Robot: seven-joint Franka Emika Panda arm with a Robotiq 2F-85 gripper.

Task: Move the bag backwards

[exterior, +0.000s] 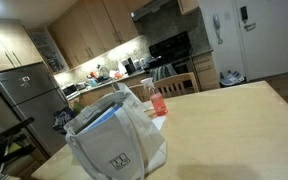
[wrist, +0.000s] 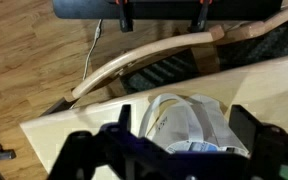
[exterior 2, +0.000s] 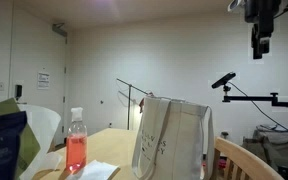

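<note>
The bag [exterior: 114, 140] is a large off-white fabric tote with a small dark square logo, standing upright on the wooden table [exterior: 234, 130]. In an exterior view the bag [exterior 2: 174, 140] sits well below my gripper [exterior 2: 261, 48], which hangs high near the ceiling. From the wrist view I look straight down on the bag [wrist: 189, 125] and its handles. My gripper [wrist: 181, 122] is open, with a dark finger on either side of the picture and nothing between them. It is far above the bag and not touching it.
A clear bottle of red liquid [exterior 2: 76, 145] stands on white paper [exterior 2: 96, 172] beside the bag, also seen as the bottle [exterior: 159, 100]. A wooden chair back [exterior 2: 239, 160] rises at the table's edge, the same chair [wrist: 134, 65] below me. A dark blue packet [exterior 2: 4, 140] is close to the camera.
</note>
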